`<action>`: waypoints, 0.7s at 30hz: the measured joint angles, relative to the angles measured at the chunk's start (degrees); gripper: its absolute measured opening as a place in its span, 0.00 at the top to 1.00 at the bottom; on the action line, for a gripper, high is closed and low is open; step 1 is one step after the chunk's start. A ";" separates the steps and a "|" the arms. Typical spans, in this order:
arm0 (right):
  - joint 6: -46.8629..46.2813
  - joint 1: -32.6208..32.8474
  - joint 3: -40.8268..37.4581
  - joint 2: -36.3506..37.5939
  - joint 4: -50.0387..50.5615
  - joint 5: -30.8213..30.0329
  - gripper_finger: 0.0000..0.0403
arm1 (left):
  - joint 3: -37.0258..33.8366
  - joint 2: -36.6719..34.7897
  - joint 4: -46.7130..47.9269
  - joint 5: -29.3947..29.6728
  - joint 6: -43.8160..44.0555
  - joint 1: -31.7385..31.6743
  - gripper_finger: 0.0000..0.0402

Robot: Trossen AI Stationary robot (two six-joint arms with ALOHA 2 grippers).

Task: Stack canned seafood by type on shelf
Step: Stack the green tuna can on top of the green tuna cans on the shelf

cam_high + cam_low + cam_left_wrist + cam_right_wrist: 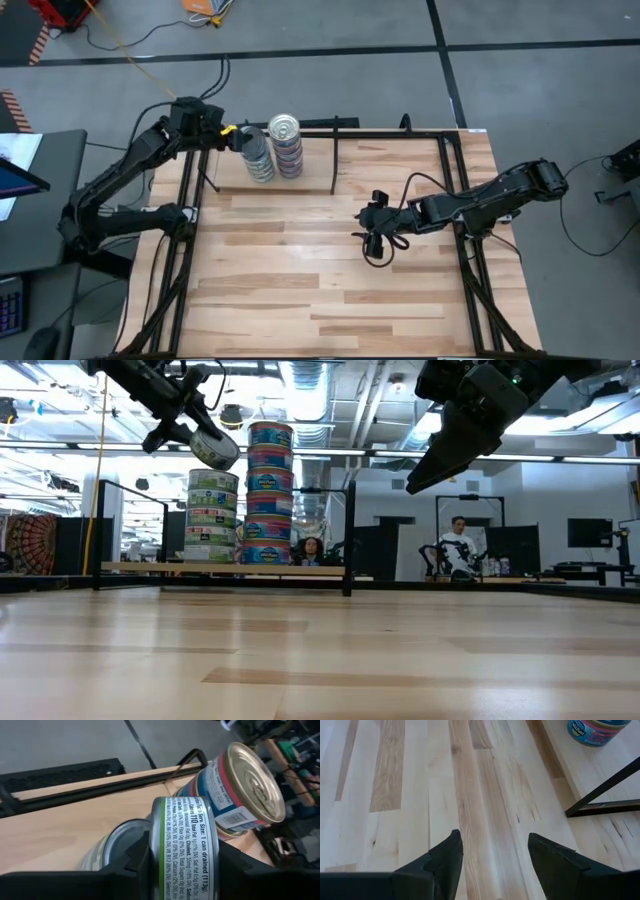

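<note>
Overhead, left hand [190, 435] pinching green-label tin [187, 845] above shorter stack [212, 515]; right hand [492, 855] spread.

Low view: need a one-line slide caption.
Left gripper holds a tilted tin above the shorter green-label stack, beside the taller blue-label stack; right gripper hangs open.

Colours showing on tins and wood

Held tin [189, 840] is showing green-edged white label; taller stack [269, 492] is banding pink and blue; shelf [390, 160] is showing pale wood, black frame.
</note>
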State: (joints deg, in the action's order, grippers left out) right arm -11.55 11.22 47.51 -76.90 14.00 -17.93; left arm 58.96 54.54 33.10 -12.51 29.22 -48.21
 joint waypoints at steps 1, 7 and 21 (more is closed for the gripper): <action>0.00 0.00 0.00 0.00 0.00 0.00 0.37 | 0.00 0.29 -0.30 -1.18 -0.34 -0.59 0.66; 0.00 0.00 0.00 0.00 0.00 0.00 0.37 | 0.00 2.68 -0.08 -5.70 -0.96 -1.68 0.66; -0.39 0.00 0.00 0.00 0.02 -0.02 0.37 | 0.04 3.85 -0.06 -7.06 -2.44 -1.39 0.64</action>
State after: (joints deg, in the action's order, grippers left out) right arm -11.94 11.22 47.51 -76.90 14.02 -17.96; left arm 59.00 58.39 33.04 -19.57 26.78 -49.60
